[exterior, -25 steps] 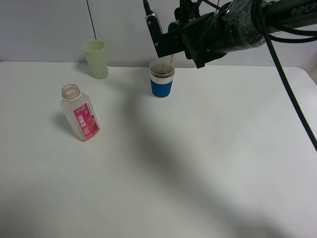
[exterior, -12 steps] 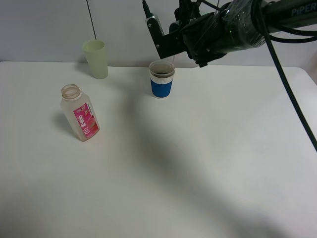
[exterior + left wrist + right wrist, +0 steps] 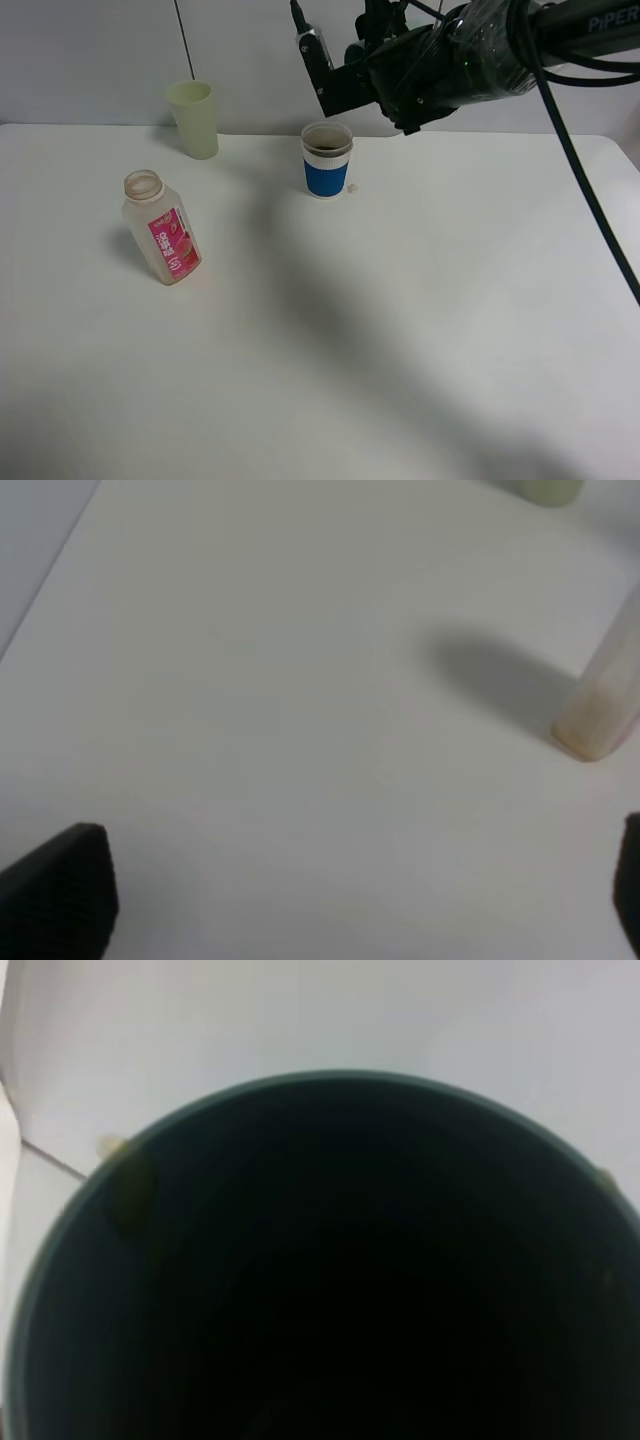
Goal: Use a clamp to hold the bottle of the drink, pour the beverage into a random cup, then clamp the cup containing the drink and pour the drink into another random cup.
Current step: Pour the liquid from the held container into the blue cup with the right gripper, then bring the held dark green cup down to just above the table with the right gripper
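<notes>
The teal cup (image 3: 330, 1260) fills the right wrist view, its inside dark. My right gripper (image 3: 338, 88) is shut on it, high above the blue-banded white cup (image 3: 327, 160). In the exterior view the teal cup is hard to tell from the black arm. The white cup stands on the table with dark brown beverage (image 3: 326, 139) inside. The clear bottle (image 3: 160, 228) with the pink label stands at the left, uncapped; its base (image 3: 600, 720) shows in the left wrist view. My left gripper (image 3: 345, 895) is open over bare table, apart from the bottle.
A pale green tumbler (image 3: 194, 118) stands at the back left near the wall. A small brown drop (image 3: 351, 187) lies on the white table (image 3: 400, 330) just right of the blue-banded cup. The right arm and its cable hang over the back right.
A thin stream ran from the held cup into the blue-banded cup a second ago and has stopped. A drop now lies beside that cup. The right gripper has stayed at the same height.
</notes>
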Available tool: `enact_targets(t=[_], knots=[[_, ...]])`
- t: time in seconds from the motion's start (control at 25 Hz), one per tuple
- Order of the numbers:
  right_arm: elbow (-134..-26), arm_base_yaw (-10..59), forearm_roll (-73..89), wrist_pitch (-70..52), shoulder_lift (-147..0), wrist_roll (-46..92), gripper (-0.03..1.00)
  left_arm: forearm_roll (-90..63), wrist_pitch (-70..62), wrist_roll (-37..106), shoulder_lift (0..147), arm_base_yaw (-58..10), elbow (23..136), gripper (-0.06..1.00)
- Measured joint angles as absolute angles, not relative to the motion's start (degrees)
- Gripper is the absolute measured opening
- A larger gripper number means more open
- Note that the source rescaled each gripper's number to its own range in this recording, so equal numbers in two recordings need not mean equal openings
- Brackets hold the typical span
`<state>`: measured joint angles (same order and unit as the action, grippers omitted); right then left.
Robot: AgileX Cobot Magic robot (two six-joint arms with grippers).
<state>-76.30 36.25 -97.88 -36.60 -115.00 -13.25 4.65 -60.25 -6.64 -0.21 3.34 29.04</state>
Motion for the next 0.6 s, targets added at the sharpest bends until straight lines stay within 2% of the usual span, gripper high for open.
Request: enact_targets(t=[0.36,0.6], knots=[[-76.30,36.25,-94.83,-36.54,-115.00,-59.22,0.00,4.65,-60.25,-6.64,-0.21,3.34,29.04,1.00],[-76.30,36.25,-86.44,-31.49,-113.32,-66.33,0.00,4.65,-60.25,-6.64,-0.21,3.34,29.04,1.00]])
